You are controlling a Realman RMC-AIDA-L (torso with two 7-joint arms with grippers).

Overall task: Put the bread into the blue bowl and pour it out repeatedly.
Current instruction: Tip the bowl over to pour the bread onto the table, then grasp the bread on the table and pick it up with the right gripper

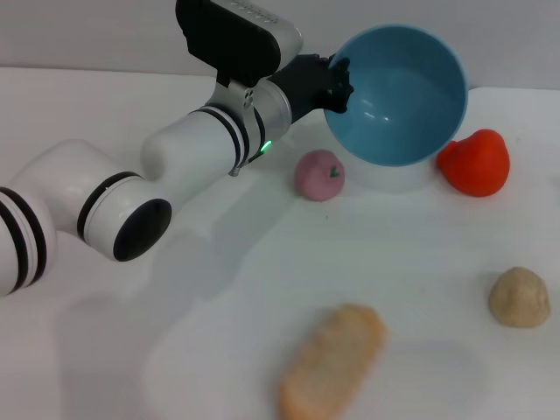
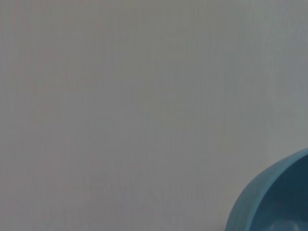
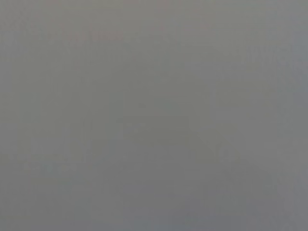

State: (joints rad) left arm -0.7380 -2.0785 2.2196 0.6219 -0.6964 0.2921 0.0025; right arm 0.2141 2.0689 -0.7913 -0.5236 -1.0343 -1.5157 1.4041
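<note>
My left gripper [image 1: 337, 86] is shut on the rim of the blue bowl [image 1: 404, 96] and holds it lifted and tipped on its side at the back of the table, its empty inside facing the head camera. In the left wrist view only a piece of the blue bowl [image 2: 274, 202] shows against a plain grey background. The bread [image 1: 334, 360] lies on the table near the front, plain tan side up, well apart from the bowl. The right gripper is not in any view; the right wrist view is plain grey.
A pink round toy fruit [image 1: 319, 174] sits just below the bowl. A red toy fruit [image 1: 475, 162] is at the bowl's right. A small round tan lump [image 1: 519, 297] lies at the right. The table [image 1: 219, 289] is white.
</note>
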